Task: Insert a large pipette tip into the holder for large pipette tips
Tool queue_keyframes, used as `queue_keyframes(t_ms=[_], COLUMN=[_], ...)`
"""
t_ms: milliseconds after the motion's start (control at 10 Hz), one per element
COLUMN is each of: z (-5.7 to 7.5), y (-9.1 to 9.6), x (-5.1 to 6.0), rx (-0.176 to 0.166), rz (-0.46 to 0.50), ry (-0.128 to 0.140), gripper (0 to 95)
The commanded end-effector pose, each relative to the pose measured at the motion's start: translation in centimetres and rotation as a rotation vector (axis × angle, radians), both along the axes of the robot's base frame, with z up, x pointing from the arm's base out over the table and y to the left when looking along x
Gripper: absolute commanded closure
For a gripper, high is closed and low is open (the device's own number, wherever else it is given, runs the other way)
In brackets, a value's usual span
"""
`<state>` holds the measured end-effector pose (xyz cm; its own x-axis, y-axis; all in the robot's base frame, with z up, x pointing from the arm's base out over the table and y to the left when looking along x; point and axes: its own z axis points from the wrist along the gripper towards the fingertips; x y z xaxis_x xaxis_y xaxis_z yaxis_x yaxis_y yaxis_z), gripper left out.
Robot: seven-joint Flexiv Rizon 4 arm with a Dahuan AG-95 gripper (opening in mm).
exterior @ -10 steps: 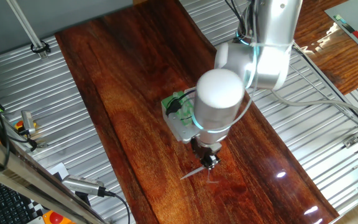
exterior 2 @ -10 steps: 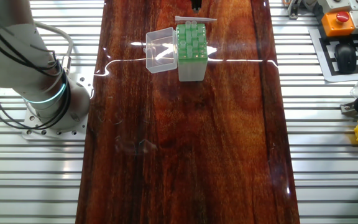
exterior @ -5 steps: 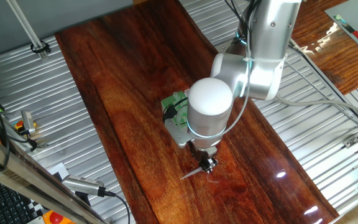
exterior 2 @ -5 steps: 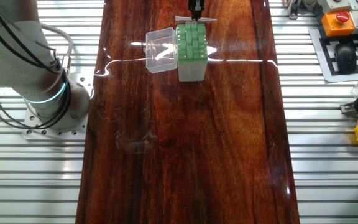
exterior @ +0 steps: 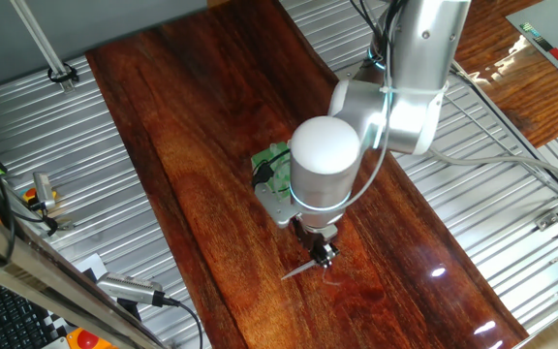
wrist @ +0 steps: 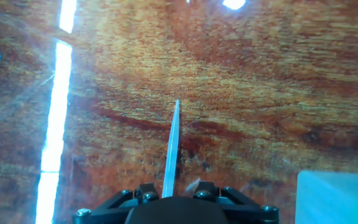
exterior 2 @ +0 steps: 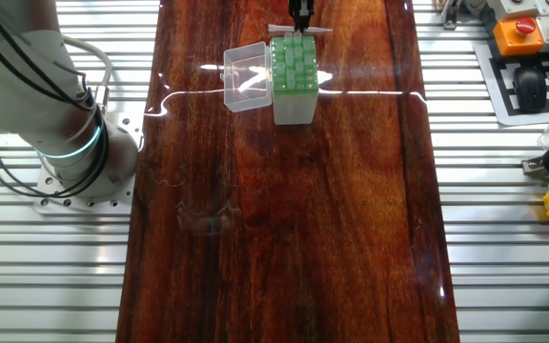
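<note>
The large pipette tip is a thin whitish cone lying low over the wood just past the holder. It also shows in the other fixed view and in the hand view, narrow end pointing away. My gripper is down over the tip's middle, seen in the other fixed view too. In the hand view the jaws stand on either side of the tip with small gaps. The pale green holder stands with its clear lid hinged open to the left. My wrist hides most of it in one fixed view.
The dark wooden table runs between ribbed metal surfaces. The robot base sits at the left. A corner of the pale holder shows at the lower right of the hand view. A keyboard and controls lie off the table's right edge.
The gripper has come down over the tip and the wrist has shifted slightly toward the holder. The tip and holder have not moved. Nothing differs over the last half second.
</note>
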<state>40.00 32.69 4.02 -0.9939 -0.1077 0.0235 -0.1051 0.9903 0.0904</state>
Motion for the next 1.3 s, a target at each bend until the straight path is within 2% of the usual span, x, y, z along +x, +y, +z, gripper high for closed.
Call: queue_keyframes(t_ms=[100, 200, 300, 500, 600, 800, 900, 1000, 1300], z=[0.0, -0.3, -0.6, -0.8, -0.8, -0.8, -0.8, -0.9, -1.9], y=[-0.1, 0.0, 0.1, 0.2, 0.2, 0.2, 0.2, 0.2, 1.0], x=[-1.1, -1.7, -2.2, -2.9, -2.9, -2.9, -2.9, -2.9, -3.4], rx=[-0.006, -0.005, -0.005, -0.005, -0.008, -0.008, -0.012, -0.01, -0.011], rz=[-0.012, -0.013, -0.013, -0.004, -0.008, -0.008, -0.004, -0.003, -0.012], ry=[-0.007, -0.009, -0.012, -0.019, -0.028, -0.009, -0.007, -0.01, -0.014], gripper=[57.0, 57.0, 38.0, 38.0, 57.0, 57.0, 57.0, 38.0, 38.0])
